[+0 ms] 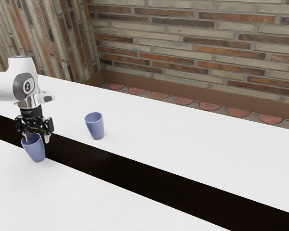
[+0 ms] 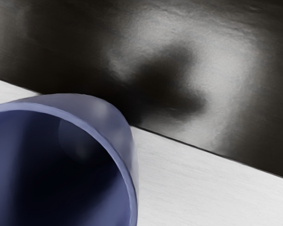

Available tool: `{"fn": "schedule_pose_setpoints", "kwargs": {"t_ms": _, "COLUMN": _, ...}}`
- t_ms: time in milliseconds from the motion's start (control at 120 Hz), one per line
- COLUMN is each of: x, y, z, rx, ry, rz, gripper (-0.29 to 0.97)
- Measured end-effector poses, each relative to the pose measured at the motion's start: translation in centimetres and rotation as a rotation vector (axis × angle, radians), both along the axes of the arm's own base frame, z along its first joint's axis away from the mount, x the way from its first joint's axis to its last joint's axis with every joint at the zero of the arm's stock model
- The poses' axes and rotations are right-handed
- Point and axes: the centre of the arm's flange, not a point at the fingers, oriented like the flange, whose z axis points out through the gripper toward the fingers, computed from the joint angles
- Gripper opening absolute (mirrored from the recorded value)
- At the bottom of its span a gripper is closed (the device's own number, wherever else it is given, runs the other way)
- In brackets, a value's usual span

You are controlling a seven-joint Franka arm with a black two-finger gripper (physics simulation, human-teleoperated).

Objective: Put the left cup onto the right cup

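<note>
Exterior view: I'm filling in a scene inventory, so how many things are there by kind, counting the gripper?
Blue cups: 2 (cup at the gripper, other cup)
Gripper: 1
Total: 3

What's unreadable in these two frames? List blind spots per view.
Exterior view: the gripper covers part of the near cup rim, so grip contact is unreadable.
Exterior view: near cup's base may be on the table or lifted; no readable gap.
Exterior view: arm cut off by the left edge.
Exterior view: far cup inside hidden by its own wall.
Wrist view: near cup cut by the frame edges, base out of frame.
</note>
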Motion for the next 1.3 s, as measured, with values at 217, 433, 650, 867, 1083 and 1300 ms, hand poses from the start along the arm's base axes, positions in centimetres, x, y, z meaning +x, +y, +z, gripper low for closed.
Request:
{"fn": "schedule_pose_setpoints", "kwargs": {"t_ms": 217, "x": 0.6, "y": 0.1, "z": -0.7, "rx": -0.003, "ry": -0.005, "rz": -0.015, "gripper": 0.53}}
{"fn": "schedule_pose_setpoints", "kwargs": {"t_ms": 433, "x": 1.1, "y": 0.3, "z": -0.9, "rx": -0.002, "ry": -0.009, "rz": -0.03, "gripper": 0.45}}
{"fn": "schedule_pose_setpoints", "kwargs": {"t_ms": 650, "x": 1.1, "y": 0.7, "z": -1.3, "rx": -0.003, "ry": -0.005, "rz": -0.035, "gripper": 0.37}}
{"fn": "schedule_pose_setpoints", "kwargs": {"t_ms": 867, "x": 1.0, "y": 0.9, "z": -1.6, "rx": -0.014, "ry": -0.007, "rz": -0.029, "gripper": 0.26}}
{"fn": "schedule_pose_setpoints", "kwargs": {"t_ms": 1083, "x": 1.0, "y": 1.0, "z": -1.6, "rx": -0.02, "ry": -0.012, "rz": -0.027, "gripper": 0.1}}
{"fn": "schedule_pose_setpoints", "kwargs": {"t_ms": 1300, "x": 0.9, "y": 1.3, "z": -1.6, "rx": -0.02, "ry": -0.014, "rz": -0.024, "gripper": -0.03}}
